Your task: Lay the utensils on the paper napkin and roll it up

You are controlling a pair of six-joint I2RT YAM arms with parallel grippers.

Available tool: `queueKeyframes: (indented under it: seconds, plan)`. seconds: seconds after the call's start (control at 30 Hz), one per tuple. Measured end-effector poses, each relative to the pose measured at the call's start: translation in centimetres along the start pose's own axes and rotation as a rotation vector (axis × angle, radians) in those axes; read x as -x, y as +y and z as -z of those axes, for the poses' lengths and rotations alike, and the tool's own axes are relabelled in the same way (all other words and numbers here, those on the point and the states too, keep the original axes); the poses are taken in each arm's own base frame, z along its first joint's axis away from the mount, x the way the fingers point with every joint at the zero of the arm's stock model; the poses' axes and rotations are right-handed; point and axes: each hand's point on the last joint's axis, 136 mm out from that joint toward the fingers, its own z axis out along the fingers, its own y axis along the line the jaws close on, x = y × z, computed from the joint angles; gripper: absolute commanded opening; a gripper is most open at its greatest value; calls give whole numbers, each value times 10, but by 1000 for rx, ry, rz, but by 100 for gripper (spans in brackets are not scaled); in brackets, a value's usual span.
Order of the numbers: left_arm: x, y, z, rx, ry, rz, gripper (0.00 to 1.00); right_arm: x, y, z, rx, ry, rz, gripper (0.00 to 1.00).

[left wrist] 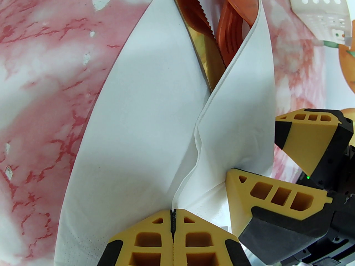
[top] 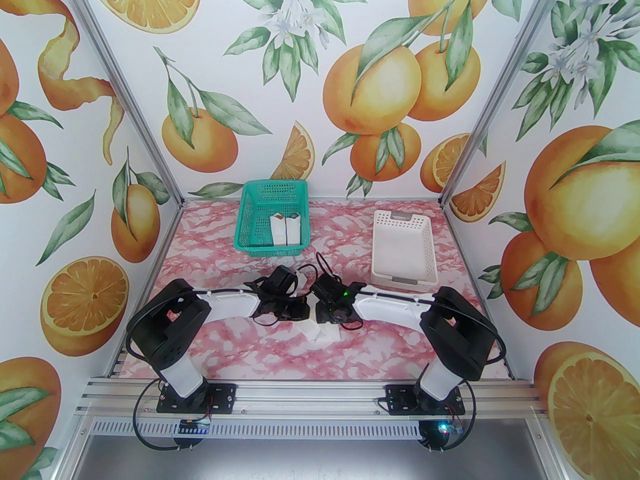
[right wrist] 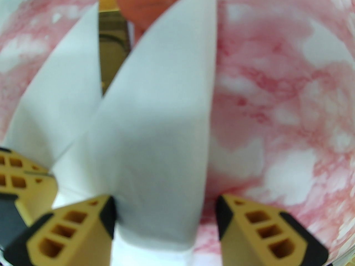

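Two flaps of thin white paper napkin (left wrist: 144, 107) folded over orange and olive plastic utensils (left wrist: 230, 37) on pink marbled table (left wrist: 41, 93); left gripper (left wrist: 172, 217) clamped on seam to hold wrap, right gripper (right wrist: 165, 212) part-open, empty, astride flap.

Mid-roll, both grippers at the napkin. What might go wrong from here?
1. The left gripper pinches a thin fold edge of the paper napkin; pulling may tear or lose it.
2. The utensils poke out of the roll's open end and may slide out.
3. The right gripper stands open astride the loose flap, so the roll may spring apart.
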Motion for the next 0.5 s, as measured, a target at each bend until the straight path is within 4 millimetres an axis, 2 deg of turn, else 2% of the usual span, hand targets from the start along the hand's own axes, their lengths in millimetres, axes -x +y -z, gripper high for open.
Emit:
queueKeyframes:
  seconds: [0.5]
  plan:
    - [-1,-1,0,-4,1,-2,0,-3,-1,3,6,0,-7,47]
